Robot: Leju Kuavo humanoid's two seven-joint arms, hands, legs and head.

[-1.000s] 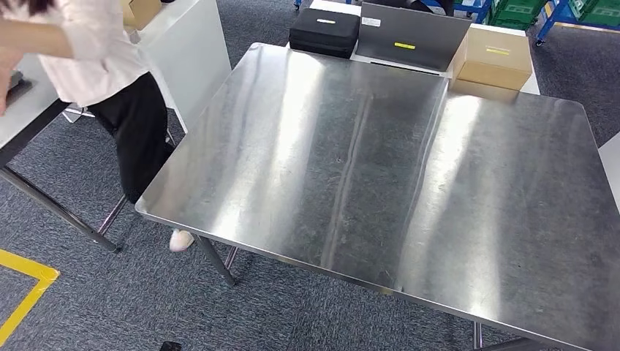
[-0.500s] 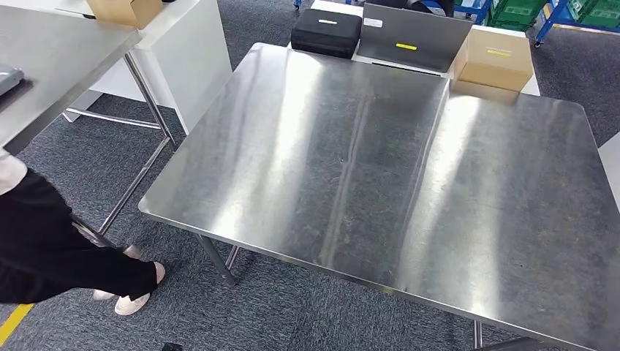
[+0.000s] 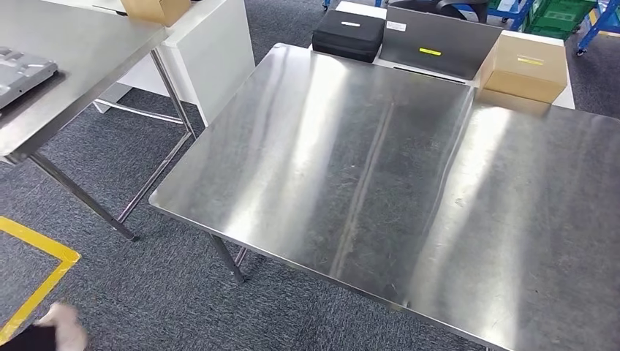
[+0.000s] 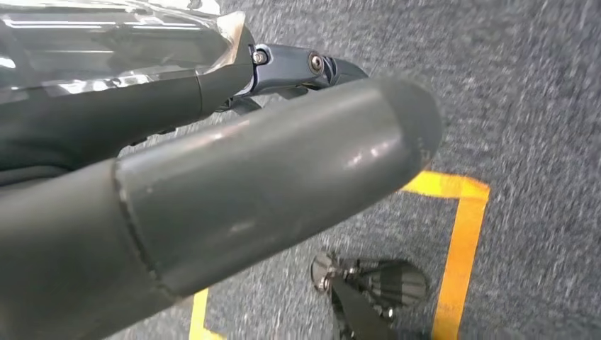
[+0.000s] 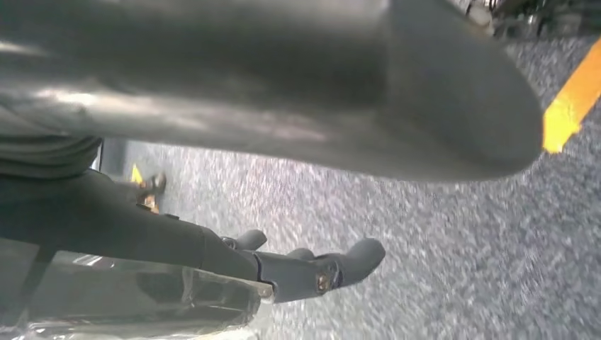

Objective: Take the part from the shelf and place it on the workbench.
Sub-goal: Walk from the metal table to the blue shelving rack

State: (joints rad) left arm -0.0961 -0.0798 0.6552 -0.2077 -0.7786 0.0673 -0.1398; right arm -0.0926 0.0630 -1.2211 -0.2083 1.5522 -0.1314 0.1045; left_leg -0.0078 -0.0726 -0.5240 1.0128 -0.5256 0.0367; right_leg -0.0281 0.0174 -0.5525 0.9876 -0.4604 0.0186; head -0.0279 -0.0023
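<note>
part: a grey metal part lies on the steel table off to the left; too little of it shows to tell its full shape.
left hand: fingers stretched open against nothing, thick thumb standing apart from them. it looks like an open, empty hand, not a hold.
right hand: and it's the mirror picture. the right hand [image 5: 212,92] has its fingers [image 5: 312,269] held straight and empty, thumb well clear.
grip, as a judgement: the two hands seem empty, one on each side, low in front of the body over the grey carpet.
long axis: not clear, too little of the part shows to be sure.
workbench: the steel workbench [image 3: 409,183] is ahead in the head view, its near edge running slantwise.
key relation: the part sits on the second table, left of the workbench, so it has to be picked up there and brought over to the bare steel.
nearer arm: neither leads. both arms are still without a load.
risk: slick wrap on the hands could slip when they squeeze the part.
around: a second steel table [image 3: 73,58] off to the left, a black case [image 3: 349,33] and a cardboard box [image 3: 526,66] beyond the far edge.
</note>
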